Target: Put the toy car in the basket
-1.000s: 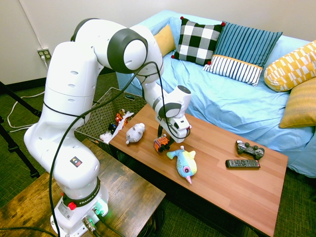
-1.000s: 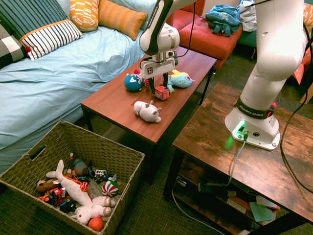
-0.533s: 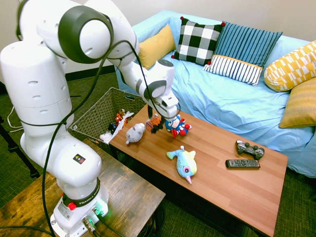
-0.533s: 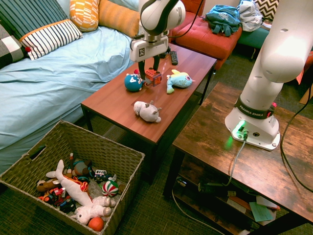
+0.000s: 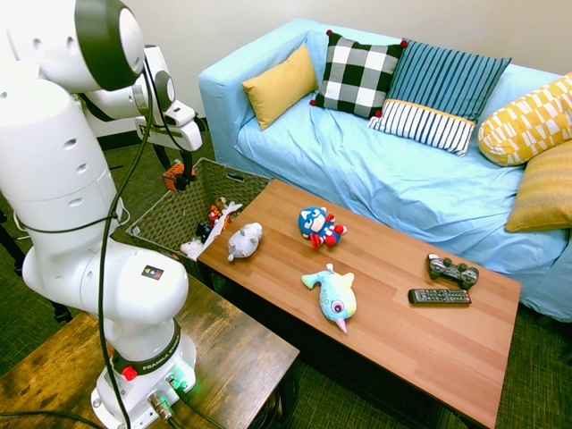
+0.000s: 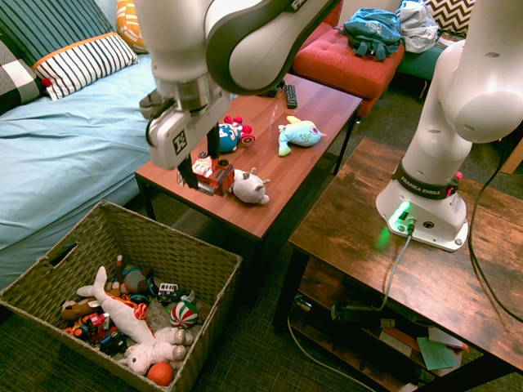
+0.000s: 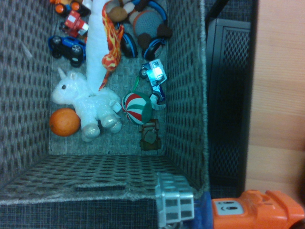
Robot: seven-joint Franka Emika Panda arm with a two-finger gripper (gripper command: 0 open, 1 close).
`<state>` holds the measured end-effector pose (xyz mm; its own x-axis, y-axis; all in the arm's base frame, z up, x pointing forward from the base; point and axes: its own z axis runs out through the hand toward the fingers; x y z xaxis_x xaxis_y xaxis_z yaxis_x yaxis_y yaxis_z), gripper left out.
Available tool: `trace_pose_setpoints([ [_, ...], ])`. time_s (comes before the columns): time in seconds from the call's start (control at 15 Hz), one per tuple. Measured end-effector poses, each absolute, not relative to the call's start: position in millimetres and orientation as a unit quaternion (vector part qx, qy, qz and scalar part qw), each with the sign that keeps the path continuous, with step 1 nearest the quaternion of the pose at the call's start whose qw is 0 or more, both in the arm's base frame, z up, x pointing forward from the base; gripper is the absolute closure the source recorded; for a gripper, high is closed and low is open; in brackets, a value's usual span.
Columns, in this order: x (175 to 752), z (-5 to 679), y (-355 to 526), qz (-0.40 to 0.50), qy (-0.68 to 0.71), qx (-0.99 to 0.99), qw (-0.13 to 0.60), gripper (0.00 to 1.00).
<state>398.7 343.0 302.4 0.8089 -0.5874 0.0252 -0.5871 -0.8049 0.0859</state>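
My gripper is shut on the toy car, a small boxy orange-red vehicle, and holds it in the air above the basket. In the second exterior view the gripper with the toy car hangs in front of the coffee table's near end, above the wicker basket on the floor. The wrist view looks straight down into the basket, with the toy car at the picture's bottom right.
The basket holds several toys, among them a white plush and an orange ball. On the wooden coffee table lie a grey plush animal, a red-and-blue plush, a fish plush, a remote and a game controller. A blue sofa stands behind.
The gripper lifted the toy car off the table and swung it past the table's end to above the basket. The plush toys stayed put.
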Motion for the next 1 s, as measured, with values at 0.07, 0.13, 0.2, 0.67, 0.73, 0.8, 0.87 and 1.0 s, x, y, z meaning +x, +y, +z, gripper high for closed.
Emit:
trace_pose_setpoints([
  [0.07,411.6,291.8,351.2,-0.007,-0.307,0.951,0.045,1.0],
  [0.13,424.1,285.4,356.7,-0.011,-0.307,0.951,0.043,0.0],
  [0.2,432.0,280.3,361.7,-0.014,-0.305,0.951,0.041,0.0],
  [0.67,434.0,282.8,368.5,-0.03,-0.266,0.963,0.025,0.0],
  [0.73,434.8,285.9,366.6,-0.031,-0.265,0.964,0.021,0.0],
  [0.8,436.7,288.9,362.2,-0.03,-0.267,0.963,0.019,0.0],
  [0.87,440.3,290.5,352.3,-0.028,-0.273,0.961,0.018,0.0],
  [1.0,449.5,287.2,305.7,-0.026,-0.3,0.953,0.011,0.0],
])
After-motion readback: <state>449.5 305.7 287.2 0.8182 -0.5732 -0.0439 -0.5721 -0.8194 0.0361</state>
